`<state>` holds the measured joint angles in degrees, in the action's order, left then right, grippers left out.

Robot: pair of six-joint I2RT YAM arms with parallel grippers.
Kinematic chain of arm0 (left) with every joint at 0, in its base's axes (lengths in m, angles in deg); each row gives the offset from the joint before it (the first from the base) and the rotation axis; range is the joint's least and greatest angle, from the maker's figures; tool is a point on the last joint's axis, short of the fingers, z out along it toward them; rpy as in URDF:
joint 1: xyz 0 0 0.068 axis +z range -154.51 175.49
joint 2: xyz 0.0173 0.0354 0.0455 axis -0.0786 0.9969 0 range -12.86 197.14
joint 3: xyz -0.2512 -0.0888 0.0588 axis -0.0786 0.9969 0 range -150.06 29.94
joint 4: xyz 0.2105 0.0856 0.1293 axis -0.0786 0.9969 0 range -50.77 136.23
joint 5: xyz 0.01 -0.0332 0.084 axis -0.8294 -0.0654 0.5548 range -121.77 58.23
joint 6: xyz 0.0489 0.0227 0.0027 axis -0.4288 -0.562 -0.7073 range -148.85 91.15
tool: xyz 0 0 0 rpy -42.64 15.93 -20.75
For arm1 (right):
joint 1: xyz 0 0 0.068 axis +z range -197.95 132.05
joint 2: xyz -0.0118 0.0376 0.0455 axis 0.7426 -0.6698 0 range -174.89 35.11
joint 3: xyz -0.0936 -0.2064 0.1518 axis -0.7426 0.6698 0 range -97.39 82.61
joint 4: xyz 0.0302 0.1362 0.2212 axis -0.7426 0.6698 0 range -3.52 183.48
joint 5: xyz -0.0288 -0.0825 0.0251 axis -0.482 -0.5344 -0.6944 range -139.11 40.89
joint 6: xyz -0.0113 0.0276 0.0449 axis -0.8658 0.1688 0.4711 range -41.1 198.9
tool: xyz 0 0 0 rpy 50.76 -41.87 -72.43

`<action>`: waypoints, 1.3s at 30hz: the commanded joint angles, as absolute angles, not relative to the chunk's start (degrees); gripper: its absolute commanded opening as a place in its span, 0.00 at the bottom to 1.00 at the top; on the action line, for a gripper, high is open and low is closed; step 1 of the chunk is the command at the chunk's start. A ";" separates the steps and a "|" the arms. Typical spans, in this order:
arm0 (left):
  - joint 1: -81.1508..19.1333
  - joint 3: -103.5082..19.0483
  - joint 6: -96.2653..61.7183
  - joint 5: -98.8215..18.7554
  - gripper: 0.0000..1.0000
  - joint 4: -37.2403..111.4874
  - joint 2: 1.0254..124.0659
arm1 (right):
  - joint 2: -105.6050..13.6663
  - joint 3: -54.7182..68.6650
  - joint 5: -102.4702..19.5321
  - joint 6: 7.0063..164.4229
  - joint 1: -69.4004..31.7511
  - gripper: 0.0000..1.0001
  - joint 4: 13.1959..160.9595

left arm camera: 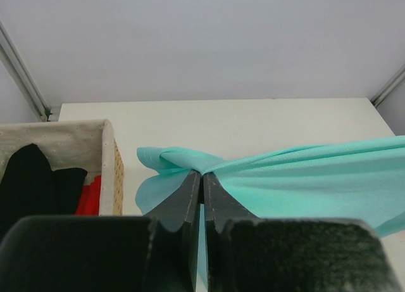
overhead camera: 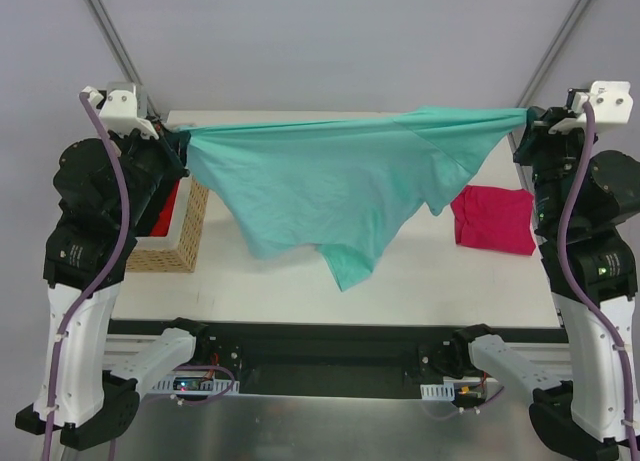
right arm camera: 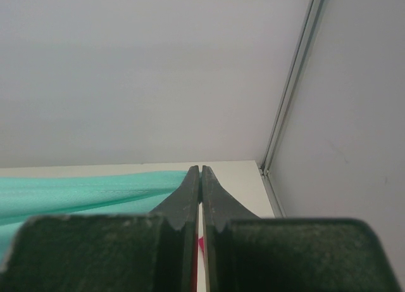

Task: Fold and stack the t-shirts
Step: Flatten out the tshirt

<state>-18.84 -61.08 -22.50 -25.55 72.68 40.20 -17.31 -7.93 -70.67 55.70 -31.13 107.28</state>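
While the teal-green t-shirt (overhead camera: 340, 181) hangs stretched between both arms above the table (overhead camera: 300, 291), bare tabletop shows beneath it and along the near edge. At the table's left edge a tan woven basket (overhead camera: 188, 239) stands below the left gripper (overhead camera: 178, 139), with black cloth (left arm camera: 31, 178) and something red (left arm camera: 92, 197) inside. Near the right edge a folded magenta-pink t-shirt (overhead camera: 493, 219) lies below the right gripper (overhead camera: 524, 123). Each gripper is pinched tight on one end of the teal-green t-shirt. Its top edge runs taut and nearly level. The lower part sags in soft folds to a crooked point at the middle; whether that tip touches the table I cannot tell.
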 commanded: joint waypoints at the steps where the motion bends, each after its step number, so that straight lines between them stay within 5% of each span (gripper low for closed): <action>1: -17.78 -61.03 -24.99 -17.36 0.00 73.24 37.24 | -13.49 -9.77 -79.61 52.01 -32.22 0.01 103.27; 23: -17.78 -59.53 -25.16 -17.53 0.00 74.47 36.88 | -12.08 -9.33 -78.91 53.67 -32.22 0.01 106.43; 39: -17.78 -65.50 -25.42 -20.17 0.00 75.53 54.26 | -28.69 -16.18 -76.53 53.50 -32.22 0.01 108.11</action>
